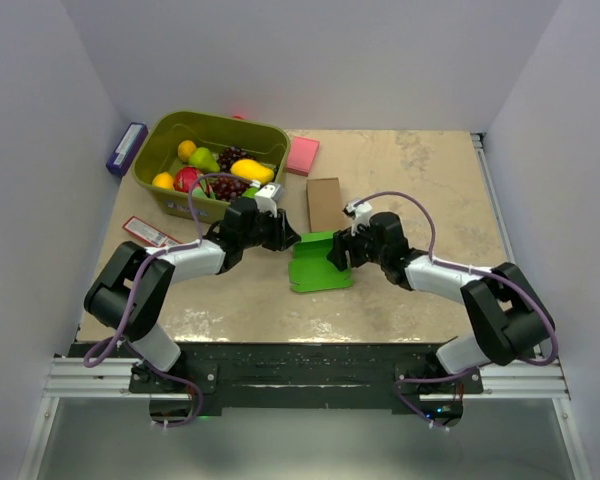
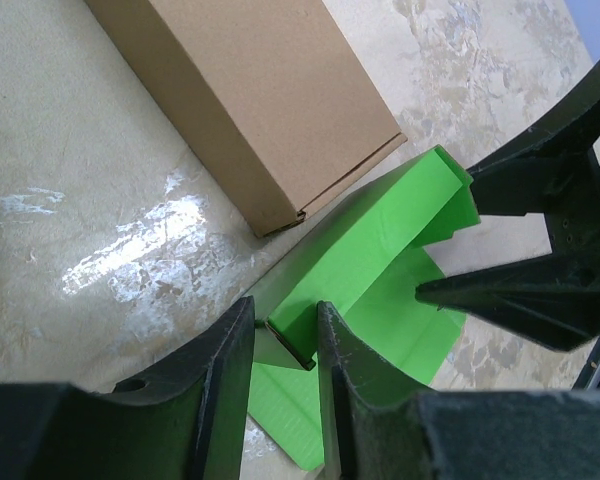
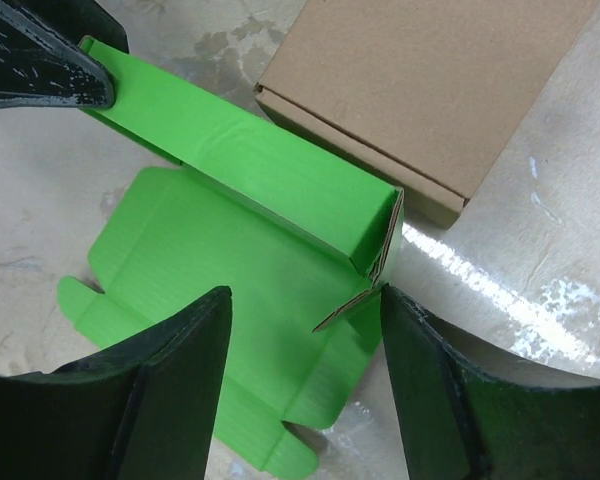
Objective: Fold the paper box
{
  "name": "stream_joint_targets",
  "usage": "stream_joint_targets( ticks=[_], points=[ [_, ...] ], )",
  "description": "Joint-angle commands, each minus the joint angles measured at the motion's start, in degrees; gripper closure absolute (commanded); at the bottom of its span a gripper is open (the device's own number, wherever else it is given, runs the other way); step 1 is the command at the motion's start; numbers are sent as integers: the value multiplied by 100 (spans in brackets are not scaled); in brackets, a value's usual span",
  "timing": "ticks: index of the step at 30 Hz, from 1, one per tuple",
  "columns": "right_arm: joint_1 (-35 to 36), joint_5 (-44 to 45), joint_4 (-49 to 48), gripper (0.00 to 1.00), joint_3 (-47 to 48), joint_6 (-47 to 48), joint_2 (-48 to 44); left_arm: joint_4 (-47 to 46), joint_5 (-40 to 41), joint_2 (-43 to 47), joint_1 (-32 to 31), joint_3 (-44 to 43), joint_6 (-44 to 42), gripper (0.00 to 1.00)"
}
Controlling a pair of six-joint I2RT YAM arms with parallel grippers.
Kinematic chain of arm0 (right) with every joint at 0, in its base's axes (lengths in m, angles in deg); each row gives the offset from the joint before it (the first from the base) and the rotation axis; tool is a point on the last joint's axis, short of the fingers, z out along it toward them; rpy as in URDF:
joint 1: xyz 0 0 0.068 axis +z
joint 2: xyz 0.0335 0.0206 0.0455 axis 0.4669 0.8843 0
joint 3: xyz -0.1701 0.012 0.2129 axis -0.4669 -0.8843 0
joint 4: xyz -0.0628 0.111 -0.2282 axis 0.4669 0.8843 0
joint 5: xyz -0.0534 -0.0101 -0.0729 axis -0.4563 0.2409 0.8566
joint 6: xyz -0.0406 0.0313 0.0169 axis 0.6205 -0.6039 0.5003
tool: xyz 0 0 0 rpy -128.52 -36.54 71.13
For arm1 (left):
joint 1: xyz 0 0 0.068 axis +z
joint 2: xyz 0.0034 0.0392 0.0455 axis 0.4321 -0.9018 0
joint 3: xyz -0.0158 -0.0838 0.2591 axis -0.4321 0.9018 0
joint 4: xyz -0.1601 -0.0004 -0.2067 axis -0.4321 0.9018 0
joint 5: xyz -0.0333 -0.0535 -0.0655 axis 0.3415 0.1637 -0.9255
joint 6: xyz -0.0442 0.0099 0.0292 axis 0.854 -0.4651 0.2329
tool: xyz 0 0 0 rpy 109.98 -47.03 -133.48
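The paper box is a bright green card blank lying flat on the table, with its far wall folded up into a long ridge. My left gripper is at the ridge's left end, and its jaws stand close together on the end flap. My right gripper is open at the ridge's right end. Its fingers straddle the blank's corner, and the right finger touches the end flap. The right gripper also shows in the left wrist view.
A brown cardboard box lies just behind the green ridge, close to both grippers. A pink pad and an olive basket of toy fruit sit at the back left. A red-and-white packet lies just behind the left arm.
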Motion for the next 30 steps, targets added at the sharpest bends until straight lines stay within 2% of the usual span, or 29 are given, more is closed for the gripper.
stream_joint_targets(
  ticks=[1, 8, 12, 16, 30],
  points=[
    [-23, 265, 326, 29, 156, -384, -672, 526, 6, -77, 10, 2, -254, 66],
    [-533, 318, 582, 28, 60, -1131, -1351, 526, -12, -69, 27, 11, -245, 66],
    [-709, 757, 1092, 42, 226, -1150, -1185, 543, -3, -77, 27, 11, -263, 66],
    [-700, 707, 1269, 50, 306, -825, -991, 587, -47, -95, 27, -16, -272, 66],
    [-463, 345, 1013, 51, 463, -438, -420, 833, -82, -244, 36, -183, -412, 66]
  ],
)
